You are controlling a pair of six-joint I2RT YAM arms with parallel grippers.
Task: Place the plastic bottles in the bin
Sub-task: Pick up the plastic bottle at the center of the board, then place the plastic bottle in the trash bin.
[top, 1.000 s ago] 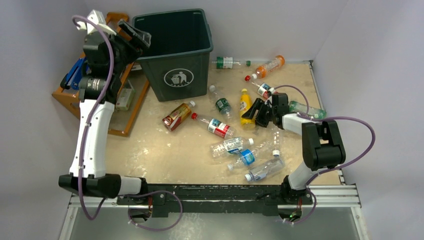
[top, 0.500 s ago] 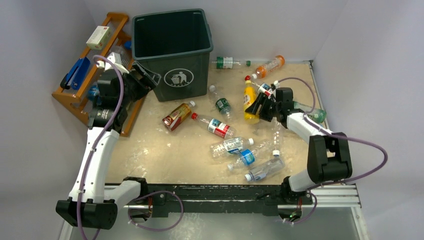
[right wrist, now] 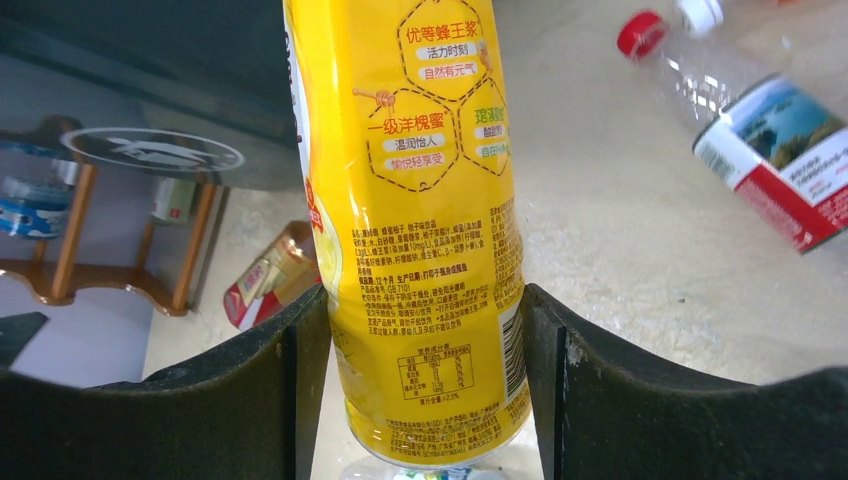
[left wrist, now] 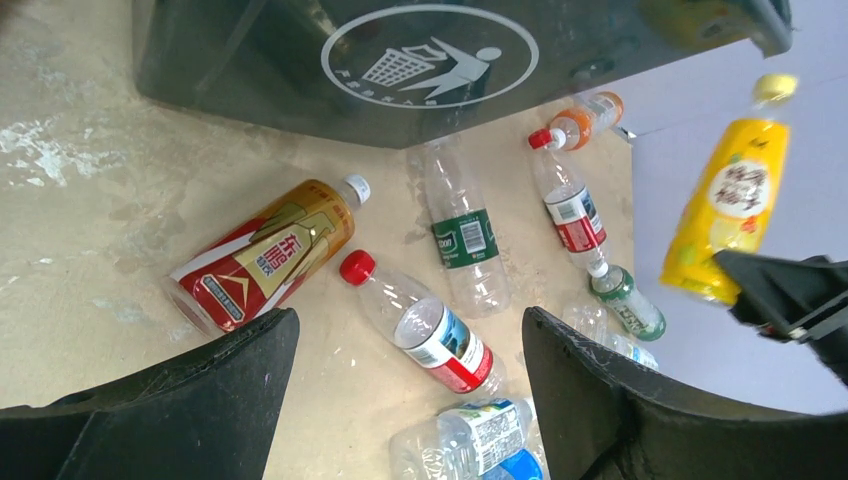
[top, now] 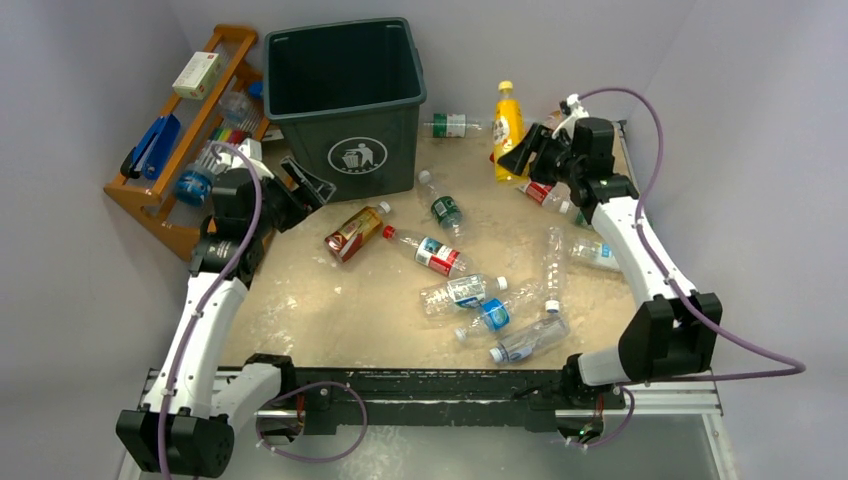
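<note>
My right gripper (top: 520, 155) is shut on a yellow bottle (top: 508, 118) and holds it up in the air to the right of the dark green bin (top: 345, 100); its label fills the right wrist view (right wrist: 425, 200). My left gripper (top: 305, 185) is open and empty, high in front of the bin's left corner. Below its jaws in the left wrist view lie a red-and-gold bottle (left wrist: 265, 255), a red-capped clear bottle (left wrist: 420, 325) and a green-labelled bottle (left wrist: 465, 235). Several more bottles lie across the tan table, among them a blue-labelled one (top: 492, 314).
An orange wooden rack (top: 180, 130) with boxes and markers stands left of the bin. A green-labelled bottle (top: 455, 125) lies at the back wall. Grey walls close in the left, right and back. A metal rail (top: 430, 385) runs along the near edge.
My right gripper has lifted the yellow bottle off the table and carried it back and up toward the bin. My left arm has come down from above the bin's rim to its front left corner.
</note>
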